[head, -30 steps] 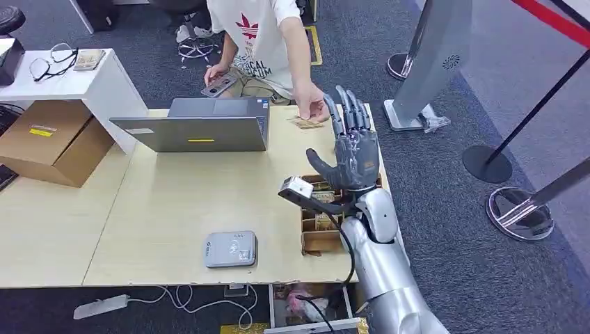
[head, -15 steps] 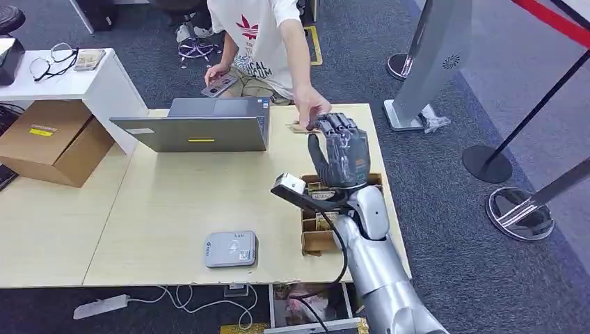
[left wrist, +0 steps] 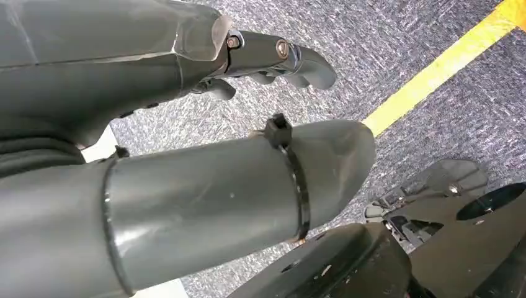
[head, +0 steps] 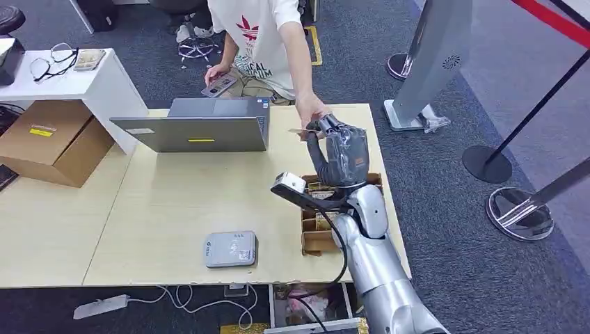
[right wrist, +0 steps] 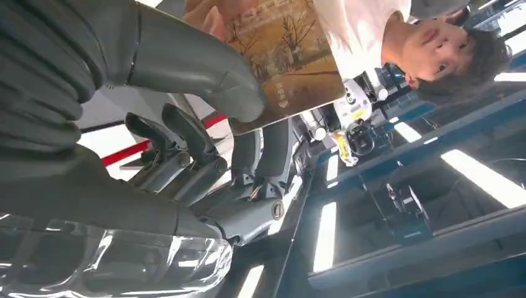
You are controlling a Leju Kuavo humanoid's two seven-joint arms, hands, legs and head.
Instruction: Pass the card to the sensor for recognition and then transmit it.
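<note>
Right hand (head: 339, 149) is up at the far right of the table (head: 174, 202), thumb and fingers (right wrist: 273, 149) pinching the card (right wrist: 282, 53), a person's hand (head: 311, 111) holding its other end: a handover, I'd judge. The sensor (head: 230, 249) waits flat at the near edge, within reach. Left hand (left wrist: 273, 59) hangs over carpet, fingers curled, holding nothing.

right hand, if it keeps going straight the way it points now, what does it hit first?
Probably the person's hand: the right hand points away across the table, thumb and fingers already on the card that the person's hand also holds. Depth is hard to judge.
</note>
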